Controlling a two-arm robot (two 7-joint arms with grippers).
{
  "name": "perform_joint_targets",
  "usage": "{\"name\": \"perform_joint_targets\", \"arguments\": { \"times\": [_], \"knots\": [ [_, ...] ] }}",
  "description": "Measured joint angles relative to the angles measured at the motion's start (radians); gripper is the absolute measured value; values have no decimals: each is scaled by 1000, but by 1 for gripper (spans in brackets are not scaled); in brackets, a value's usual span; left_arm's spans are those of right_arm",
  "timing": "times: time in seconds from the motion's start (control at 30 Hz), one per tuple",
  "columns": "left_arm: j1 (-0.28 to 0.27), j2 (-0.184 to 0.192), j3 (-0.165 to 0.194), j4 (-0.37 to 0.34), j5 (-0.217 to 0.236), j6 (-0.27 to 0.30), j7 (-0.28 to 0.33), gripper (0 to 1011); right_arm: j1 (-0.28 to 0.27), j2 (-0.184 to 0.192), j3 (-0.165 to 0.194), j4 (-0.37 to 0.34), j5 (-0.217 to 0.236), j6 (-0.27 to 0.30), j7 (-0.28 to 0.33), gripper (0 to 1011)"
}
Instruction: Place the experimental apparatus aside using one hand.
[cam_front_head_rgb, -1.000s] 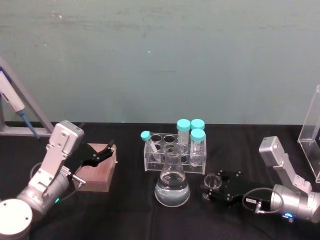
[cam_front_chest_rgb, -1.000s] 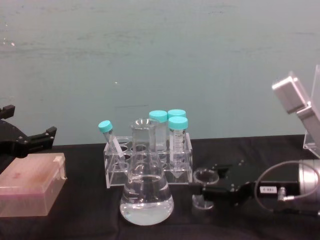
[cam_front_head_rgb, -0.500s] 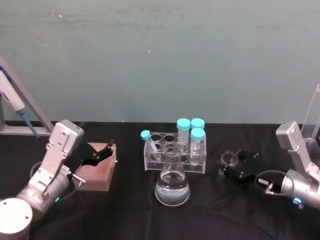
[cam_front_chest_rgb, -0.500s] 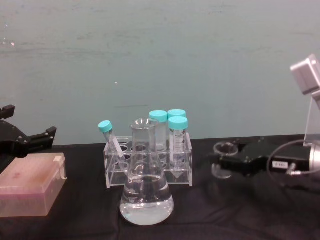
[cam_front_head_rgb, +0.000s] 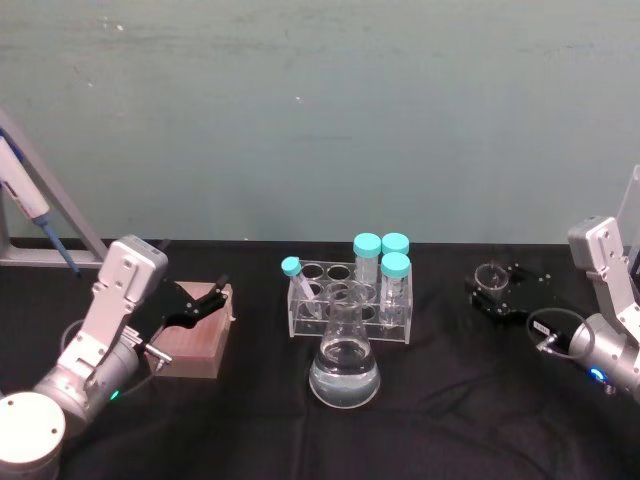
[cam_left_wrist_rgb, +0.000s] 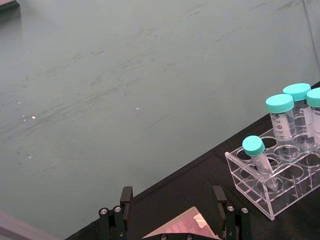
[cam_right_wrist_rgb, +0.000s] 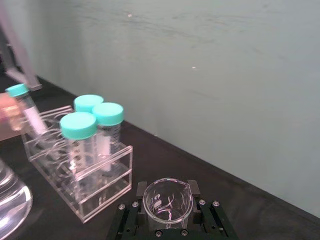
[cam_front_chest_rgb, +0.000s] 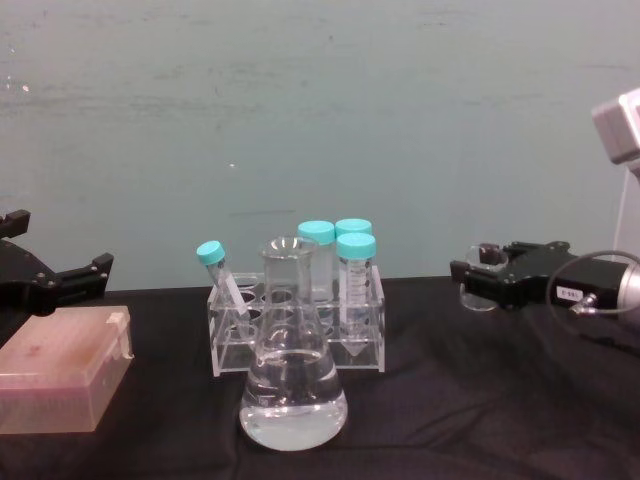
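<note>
Your right claw (cam_front_head_rgb: 497, 290) pinches the small beaker (cam_right_wrist_rgb: 167, 198), lifted at middle right of the head frame, well apart from rack (cam_front_head_rgb: 345, 300) and flask (cam_front_head_rgb: 344, 365). Thin glass may slip or tip if you swing fast. The left claw (cam_front_head_rgb: 208, 300) sits spread over the box (cam_front_head_rgb: 195, 345), lower left.

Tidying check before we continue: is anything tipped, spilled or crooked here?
The leftmost teal-capped tube leans in the rack; the other three stand upright. Flask upright, nothing spilled. Right gripper holds the beaker, off to the right.
</note>
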Motion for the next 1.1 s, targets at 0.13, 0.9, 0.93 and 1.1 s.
{"name": "perform_joint_targets", "arguments": {
  "times": [0.13, 0.9, 0.93, 1.1],
  "knots": [
    [0, 0, 0, 0, 0, 0, 0, 1000, -19, -10, 16, -28, -14, 18, -60, 488],
    [0, 0, 0, 0, 0, 0, 0, 1000, -31, -88, 124, -31, -74, 121, -331, 488],
    [0, 0, 0, 0, 0, 0, 0, 1000, -32, -93, 131, -31, -78, 123, -346, 488],
    [0, 0, 0, 0, 0, 0, 0, 1000, -38, -106, 149, -36, -95, 133, -398, 488]
  ]
}}
